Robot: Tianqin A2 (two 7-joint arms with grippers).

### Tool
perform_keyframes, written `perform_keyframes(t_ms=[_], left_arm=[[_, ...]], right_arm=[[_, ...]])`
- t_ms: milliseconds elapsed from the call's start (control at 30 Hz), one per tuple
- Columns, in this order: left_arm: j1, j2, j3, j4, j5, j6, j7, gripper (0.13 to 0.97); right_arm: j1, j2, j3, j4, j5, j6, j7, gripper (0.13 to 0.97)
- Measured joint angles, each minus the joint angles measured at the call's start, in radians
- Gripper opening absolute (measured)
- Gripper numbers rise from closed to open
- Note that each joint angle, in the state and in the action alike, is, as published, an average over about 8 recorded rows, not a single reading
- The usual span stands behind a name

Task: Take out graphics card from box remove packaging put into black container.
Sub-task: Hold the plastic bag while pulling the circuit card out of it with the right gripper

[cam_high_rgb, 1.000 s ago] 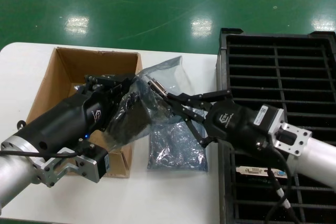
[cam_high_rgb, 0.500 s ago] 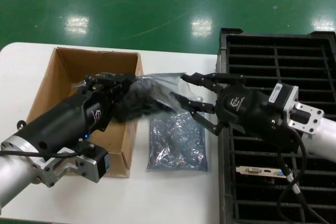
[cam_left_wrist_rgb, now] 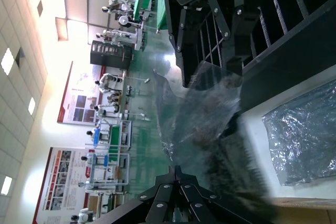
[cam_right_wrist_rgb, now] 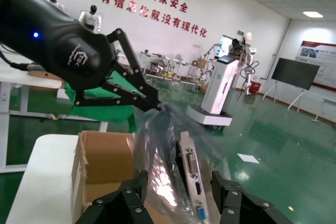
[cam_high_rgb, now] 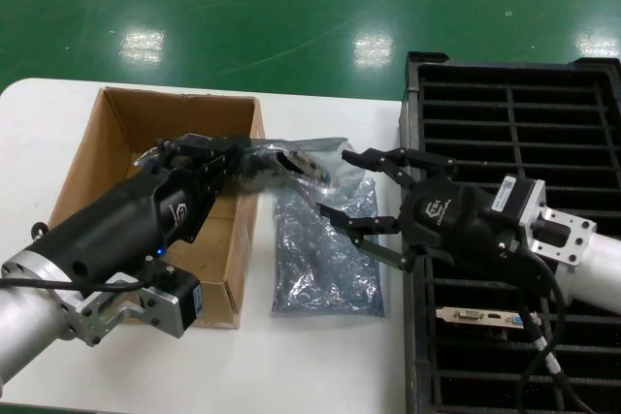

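setting: white table (cam_high_rgb: 320, 366) on a green factory floor, with the box (cam_high_rgb: 116, 157) at the robot's left and the black container (cam_high_rgb: 514, 133) at its right.
left gripper: left gripper (cam_high_rgb: 238, 157) is pinched closed on one end of the packaging (cam_high_rgb: 291, 164), holding it in the air just beside the box's far right corner.
right gripper: right gripper (cam_high_rgb: 354, 189) is spread wide, gripping nothing, its fingers either side of the bag's free end.
graphics card: graphics card (cam_right_wrist_rgb: 193, 182) is inside the held bag; its silver bracket with ports pokes toward the right gripper in the right wrist view.
done so far: bagged card is out of the box; another card (cam_high_rgb: 485, 317) already lies in a near slot of the container, and an empty bag (cam_high_rgb: 325, 264) lies flat on the table.
left to do: pull this card free of its bag, then slot it into the container.
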Motion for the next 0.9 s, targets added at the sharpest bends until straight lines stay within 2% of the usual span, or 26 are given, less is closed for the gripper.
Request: perform_keyframes(t_ms=[200,500,767,900], left_arm=[[0.000,0.000,0.000,0.000,0.000,0.000,0.000,0.139],[0.000,0.000,0.000,0.000,0.000,0.000,0.000,0.139],[0.000,0.000,0.000,0.000,0.000,0.000,0.000,0.139],[0.000,0.000,0.000,0.000,0.000,0.000,0.000,0.139]], right_arm=[[0.000,-0.007,-0.005,-0.002,-0.005,0.003,0.000,0.434],[0.014,-0.021,-0.014,-0.023,-0.010,0.001,0.010,0.354],[0.054,-0.046,-0.030,-0.091,-0.021,-0.008,0.012,0.225],[0.083,-0.060,-0.037,-0.145,-0.029,-0.019,0.001,0.225]])
